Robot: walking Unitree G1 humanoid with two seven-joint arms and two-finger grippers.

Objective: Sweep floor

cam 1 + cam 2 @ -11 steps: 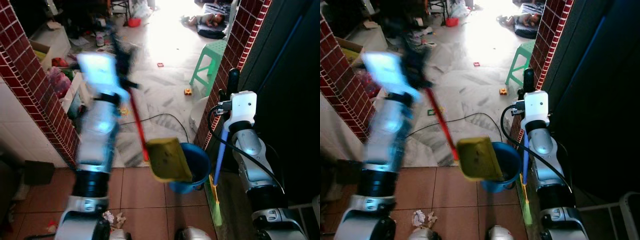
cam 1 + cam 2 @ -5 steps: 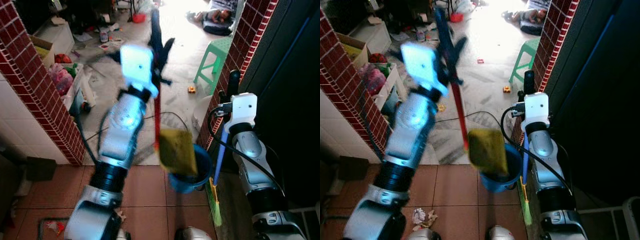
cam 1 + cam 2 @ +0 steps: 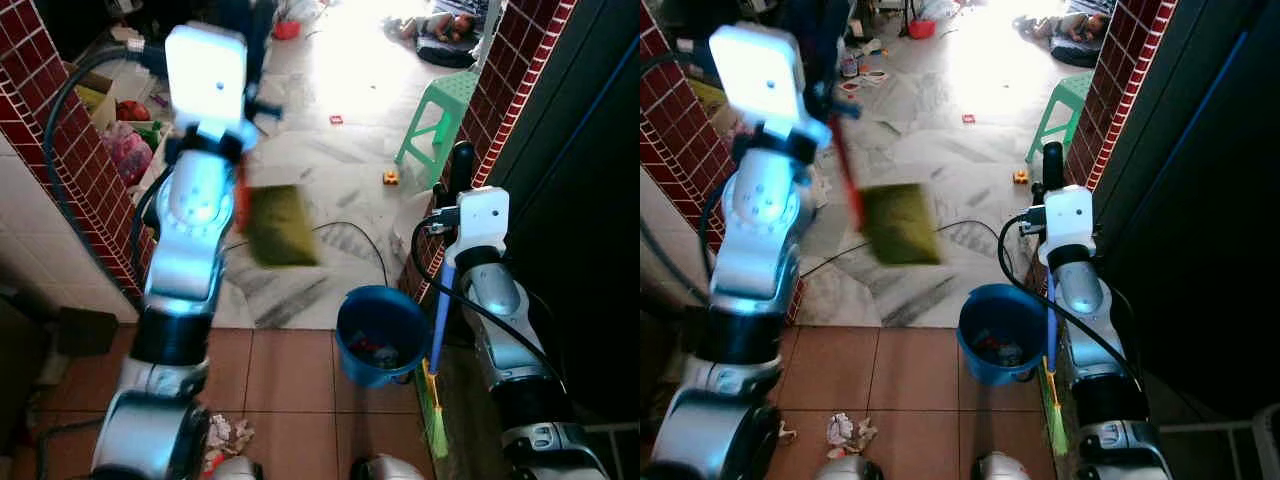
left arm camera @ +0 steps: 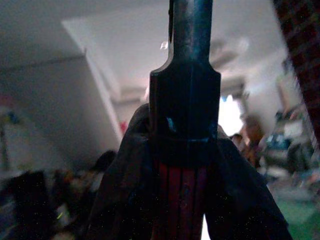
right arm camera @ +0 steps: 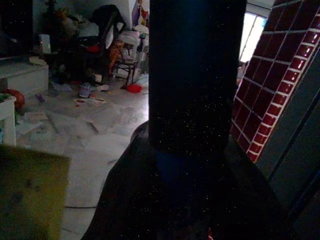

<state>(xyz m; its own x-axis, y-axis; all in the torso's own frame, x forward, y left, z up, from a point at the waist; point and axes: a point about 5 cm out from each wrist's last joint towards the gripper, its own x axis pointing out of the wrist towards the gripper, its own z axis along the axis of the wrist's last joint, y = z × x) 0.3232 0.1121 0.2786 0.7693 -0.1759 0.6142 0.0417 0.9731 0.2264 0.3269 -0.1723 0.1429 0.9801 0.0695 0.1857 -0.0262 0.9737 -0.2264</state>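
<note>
Left arm (image 3: 755,215) raised; left gripper (image 3: 825,60) clamped on red handle (image 3: 845,165) of yellow dustpan (image 3: 898,223), held in air, blurred. Right gripper (image 3: 1051,165) closed around blue broom handle (image 3: 1050,310); green bristles (image 3: 1055,420) down on floor beside red brick pillar (image 3: 1120,85). Blue bucket (image 3: 1002,333) on tile floor (image 3: 910,380), touching marble edge, litter inside. Crumpled paper (image 3: 848,432) near bottom edge. Green stool (image 3: 1065,105) beyond.

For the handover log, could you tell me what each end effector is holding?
Left end effector: dustpan, by its red handle. Right end effector: broom, by its blue stick.
</note>
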